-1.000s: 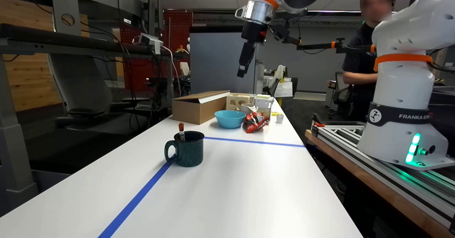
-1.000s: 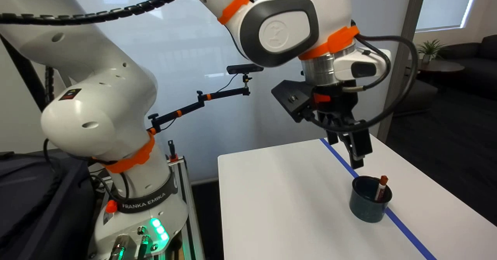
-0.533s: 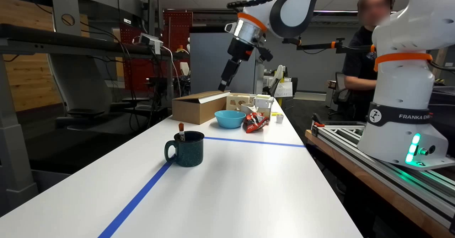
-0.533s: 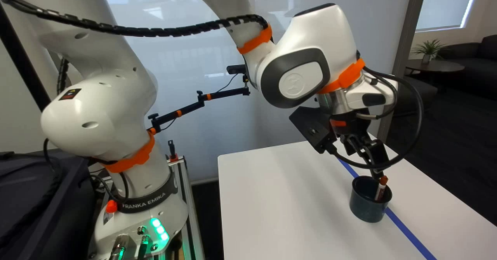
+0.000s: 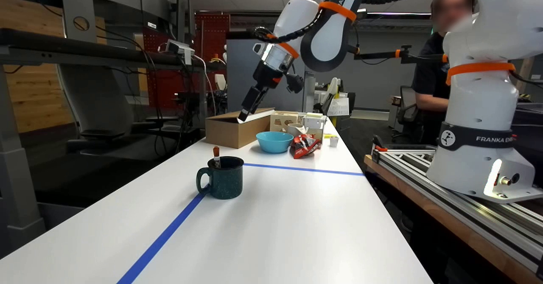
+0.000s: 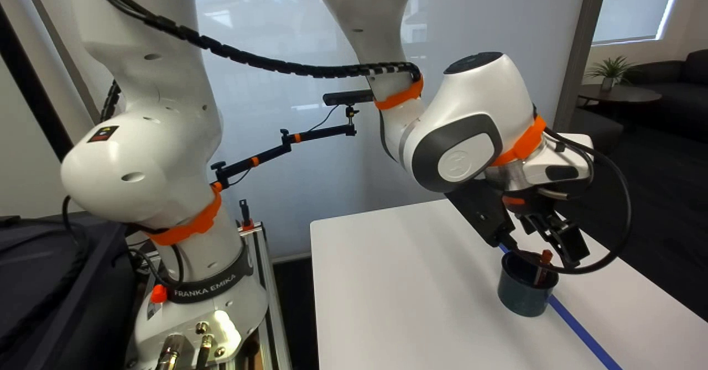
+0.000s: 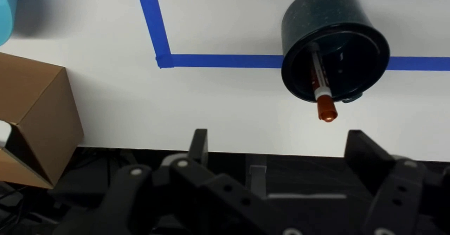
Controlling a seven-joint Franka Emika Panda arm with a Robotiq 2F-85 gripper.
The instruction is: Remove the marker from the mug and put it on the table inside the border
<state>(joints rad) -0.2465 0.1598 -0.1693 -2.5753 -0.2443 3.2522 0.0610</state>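
Note:
The mug is dark teal and stands upright over the long tape strip in both exterior views. The marker stands tilted inside it, its reddish-brown cap above the rim; it also shows in an exterior view. The blue border runs under the mug on the white table. My gripper is open and empty. In the wrist view the marker's cap is ahead of the fingertips, closer to the right finger. In an exterior view the tilted gripper is above the mug's height, apart from it.
A cardboard box and a light-blue bowl stand beyond the crosswise tape. A red bag lies beside the bowl. The table's edge crosses the wrist view below the mug. A person stands behind the arm's base.
My gripper has moved lower and outward from the base, near the mug, and has tilted more. The base light has gone from green to white. The mug and marker have not moved.

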